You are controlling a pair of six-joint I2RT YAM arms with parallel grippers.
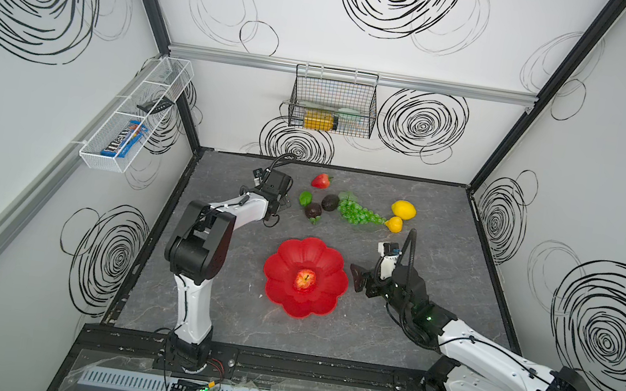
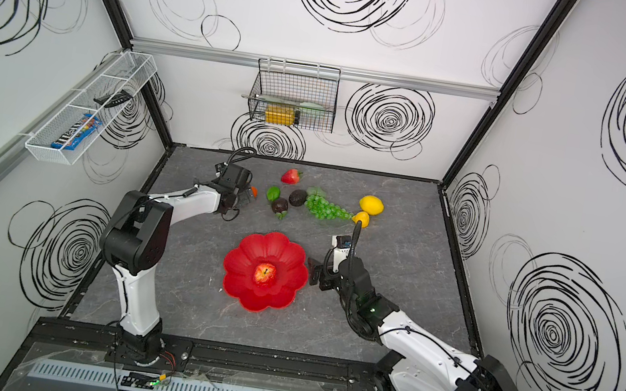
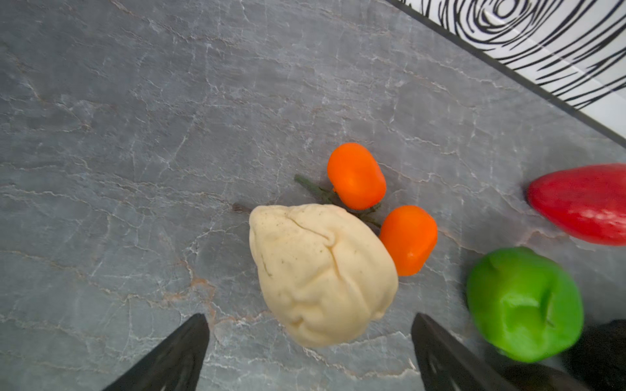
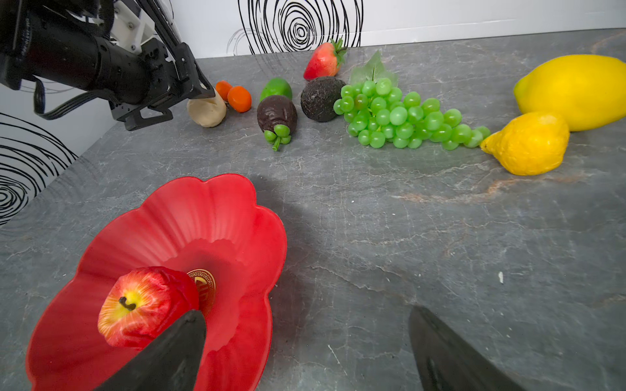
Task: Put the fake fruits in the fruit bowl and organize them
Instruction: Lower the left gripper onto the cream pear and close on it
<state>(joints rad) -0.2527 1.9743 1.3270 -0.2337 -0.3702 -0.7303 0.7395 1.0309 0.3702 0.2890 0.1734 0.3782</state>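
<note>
- Fruit bowl [image 1: 334, 269] sits on the gray table [image 1: 408, 337], nearer the front edge than the loose fruit. You can see the red apple [image 1: 305, 280] alone in its centre, stem showing.
- Your left gripper [image 3: 310, 318] hangs over the back-left part of the table, jaws spread wide and holding nothing. The cream lumpy piece [image 3: 321, 274] lies on the table with its near end between the two fingertips. You cannot tell whether either tip touches it.
- Two oranges [image 3: 355, 176] on a shared green stem lie just beside the cream lumpy piece, on the side away from the fingertips. The lime [image 3: 523, 304] and strawberry [image 3: 582, 203] are close by.
- Your right gripper [image 4: 306, 313] is just beside the bowl's right rim, jaws apart and empty.
- Remaining fruit lies in a loose row behind the bowl: a dark mangosteen and a dark avocado, then the green grapes [image 1: 359, 213], then the lemon [image 1: 403, 209]. The pear [image 1: 394, 224] lies with its narrow end just beside the tail of the grapes.
</note>
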